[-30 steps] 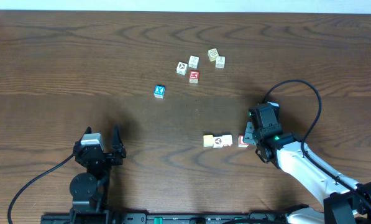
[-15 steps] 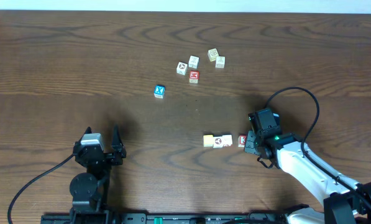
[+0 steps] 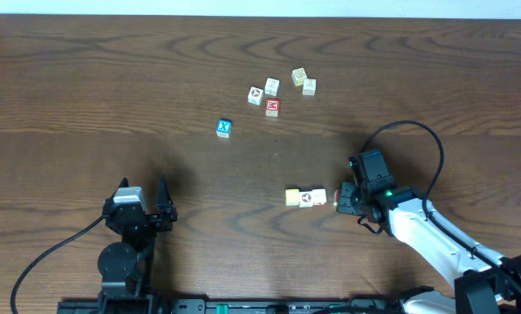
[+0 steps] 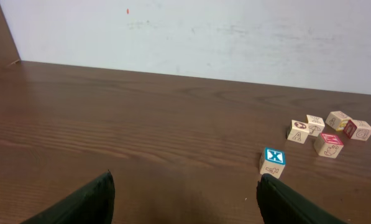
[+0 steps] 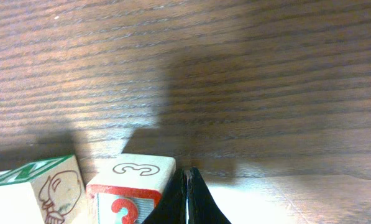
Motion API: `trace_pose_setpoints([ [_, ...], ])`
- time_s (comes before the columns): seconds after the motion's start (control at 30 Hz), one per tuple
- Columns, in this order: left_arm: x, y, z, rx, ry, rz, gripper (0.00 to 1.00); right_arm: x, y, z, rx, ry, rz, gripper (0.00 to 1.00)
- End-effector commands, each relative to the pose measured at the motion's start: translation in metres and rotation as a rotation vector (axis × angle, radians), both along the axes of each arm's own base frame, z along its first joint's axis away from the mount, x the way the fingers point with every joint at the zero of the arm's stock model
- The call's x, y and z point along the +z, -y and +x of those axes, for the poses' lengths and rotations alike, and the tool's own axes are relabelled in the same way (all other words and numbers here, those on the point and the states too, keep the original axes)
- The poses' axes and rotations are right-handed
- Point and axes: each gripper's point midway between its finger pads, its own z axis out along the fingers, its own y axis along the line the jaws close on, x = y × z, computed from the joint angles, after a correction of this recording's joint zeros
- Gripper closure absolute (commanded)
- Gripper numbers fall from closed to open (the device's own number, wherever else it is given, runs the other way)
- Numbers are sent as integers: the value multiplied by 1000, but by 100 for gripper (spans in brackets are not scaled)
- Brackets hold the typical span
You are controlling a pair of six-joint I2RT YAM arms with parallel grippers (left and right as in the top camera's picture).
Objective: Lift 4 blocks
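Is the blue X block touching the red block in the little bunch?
Apart. The overhead view shows bare wood between the blue X block and the red block; the left wrist view shows the gap too.

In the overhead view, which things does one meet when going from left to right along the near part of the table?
left gripper → pale yellow block → white block → right gripper
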Motion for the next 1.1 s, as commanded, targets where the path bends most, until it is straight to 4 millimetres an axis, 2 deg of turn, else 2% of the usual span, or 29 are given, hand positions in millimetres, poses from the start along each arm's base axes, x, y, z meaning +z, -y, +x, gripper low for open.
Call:
trace_pose_setpoints([
  [0.0,-18,-2,-1,17,-59,-8,26,1,-7,2,34,-5,33,99],
  [0.33,-18,-2,-1,17,-59,-8,26,7,-25,11,103,46,79,99],
  [1.07,-18,-2,-1,17,-59,-8,26,8,-32,9,131,43,114,99],
])
